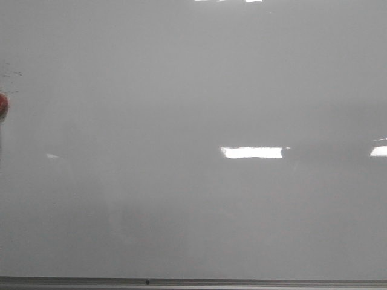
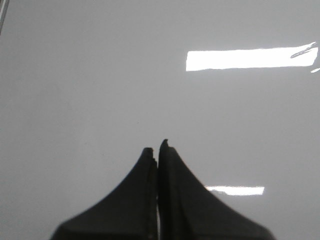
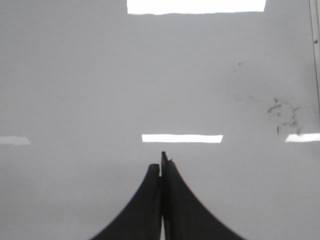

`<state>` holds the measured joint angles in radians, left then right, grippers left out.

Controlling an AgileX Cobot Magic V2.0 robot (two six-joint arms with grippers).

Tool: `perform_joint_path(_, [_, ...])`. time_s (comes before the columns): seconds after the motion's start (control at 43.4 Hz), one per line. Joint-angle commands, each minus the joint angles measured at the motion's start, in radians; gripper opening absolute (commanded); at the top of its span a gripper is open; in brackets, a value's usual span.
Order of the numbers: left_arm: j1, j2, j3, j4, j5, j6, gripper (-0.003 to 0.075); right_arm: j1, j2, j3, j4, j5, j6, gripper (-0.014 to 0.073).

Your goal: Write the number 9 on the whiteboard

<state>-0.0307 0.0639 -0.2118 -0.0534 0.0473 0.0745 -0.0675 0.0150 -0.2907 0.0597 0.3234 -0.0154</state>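
The whiteboard [image 1: 193, 121] is a glossy pale grey board that fills the front view, with bright light reflections and a thin grey metal bottom edge [image 1: 193, 282]. No number 9 shows on it in any view. No arm or gripper shows in the front view. In the left wrist view my left gripper [image 2: 156, 146] is shut with nothing between its dark fingers, facing the bare board [image 2: 100, 75]. In the right wrist view my right gripper [image 3: 160, 161] is also shut and empty, facing the board [image 3: 100, 75]. No marker is in view.
A small red thing [image 1: 2, 104] sits at the board's left edge, with faint dark smudges [image 1: 12, 75] above it. The right wrist view shows old grey marker smudges [image 3: 285, 117] near a metal frame edge [image 3: 315, 40].
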Motion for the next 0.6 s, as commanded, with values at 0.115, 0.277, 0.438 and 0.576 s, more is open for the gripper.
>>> perform_joint_path(0.115, [0.001,0.270,-0.192,-0.010,0.051,-0.010,-0.0019,-0.008,0.169,-0.216,0.006,0.021,0.000,-0.0061])
perform_joint_path(0.277, [0.001,0.376,-0.221,-0.010,0.041,-0.009,-0.0018,-0.008,0.206,-0.242,0.006,0.022,0.000,-0.0060])
perform_joint_path(0.438, [0.001,0.388,-0.219,-0.010,0.025,-0.009,0.0073,-0.008,0.206,-0.238,0.006,0.034,0.000,0.0076])
perform_joint_path(0.576, [0.001,0.388,-0.219,-0.010,0.023,-0.009,0.0373,-0.008,0.206,-0.235,0.006,0.039,0.000,0.0390])
